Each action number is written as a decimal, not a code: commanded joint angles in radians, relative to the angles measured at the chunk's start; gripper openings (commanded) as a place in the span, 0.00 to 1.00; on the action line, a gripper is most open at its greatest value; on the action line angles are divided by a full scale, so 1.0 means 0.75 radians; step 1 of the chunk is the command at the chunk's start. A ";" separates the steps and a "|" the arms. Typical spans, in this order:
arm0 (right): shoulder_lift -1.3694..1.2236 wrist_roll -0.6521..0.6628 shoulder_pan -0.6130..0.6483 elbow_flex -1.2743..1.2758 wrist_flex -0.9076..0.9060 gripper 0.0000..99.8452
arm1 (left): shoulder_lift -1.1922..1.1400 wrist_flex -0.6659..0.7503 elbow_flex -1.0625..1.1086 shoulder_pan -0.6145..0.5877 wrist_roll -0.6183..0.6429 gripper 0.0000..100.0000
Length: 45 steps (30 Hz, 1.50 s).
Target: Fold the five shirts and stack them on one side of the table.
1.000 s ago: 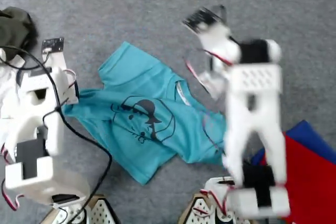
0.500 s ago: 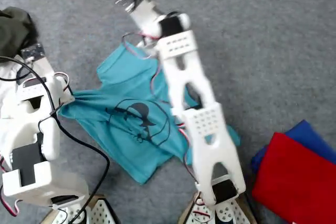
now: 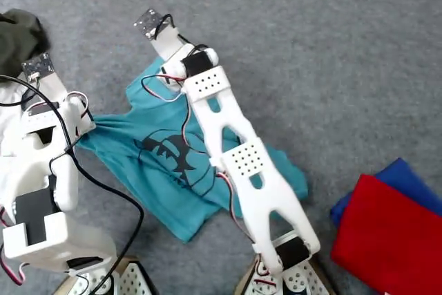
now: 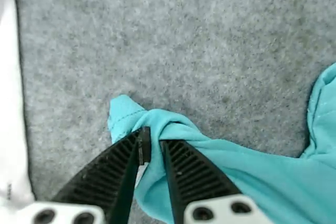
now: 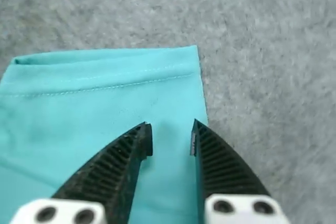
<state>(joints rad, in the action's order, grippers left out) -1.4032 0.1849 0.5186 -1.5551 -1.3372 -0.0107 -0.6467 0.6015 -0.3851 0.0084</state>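
A teal shirt [image 3: 179,164] with a dark print lies crumpled in the middle of the grey table. At the shirt's left side, my left gripper [image 3: 84,128] is shut on a bunched sleeve [image 4: 173,129], and the cloth is pinched between the black fingers [image 4: 123,161]. My right arm stretches across the shirt to its far sleeve [image 5: 105,93]. There my right gripper [image 5: 170,137] hangs open just over the flat sleeve near its hem corner, with nothing between the fingers. In the high view the right gripper [image 3: 166,68] sits at the shirt's far left corner.
A folded red shirt [image 3: 390,240] lies on a folded blue one [image 3: 400,174] at the front right. A dark green garment [image 3: 17,36] and a white one [image 3: 8,119] lie at the left edge. The grey table [image 3: 331,53] is bare at the back right.
My right arm has swung from the right side across the teal shirt to its far left sleeve. The left gripper has kept hold of the near sleeve and drawn it a little leftward.
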 commanded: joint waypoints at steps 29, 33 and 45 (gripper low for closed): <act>0.062 -0.115 -0.283 -0.083 -0.601 0.01 | 0.050 -0.041 0.039 0.100 -0.186 0.02; 0.132 -0.110 -0.300 0.003 -0.599 0.01 | 0.048 -0.082 0.031 0.139 -0.280 0.02; 0.304 -0.162 -0.314 -0.097 -0.577 0.26 | 0.046 -0.072 0.029 0.135 -0.282 0.02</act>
<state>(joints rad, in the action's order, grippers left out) -1.3065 0.0744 0.2931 -1.6134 -1.7653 -0.0092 -0.6943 0.6368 -0.2885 -0.1972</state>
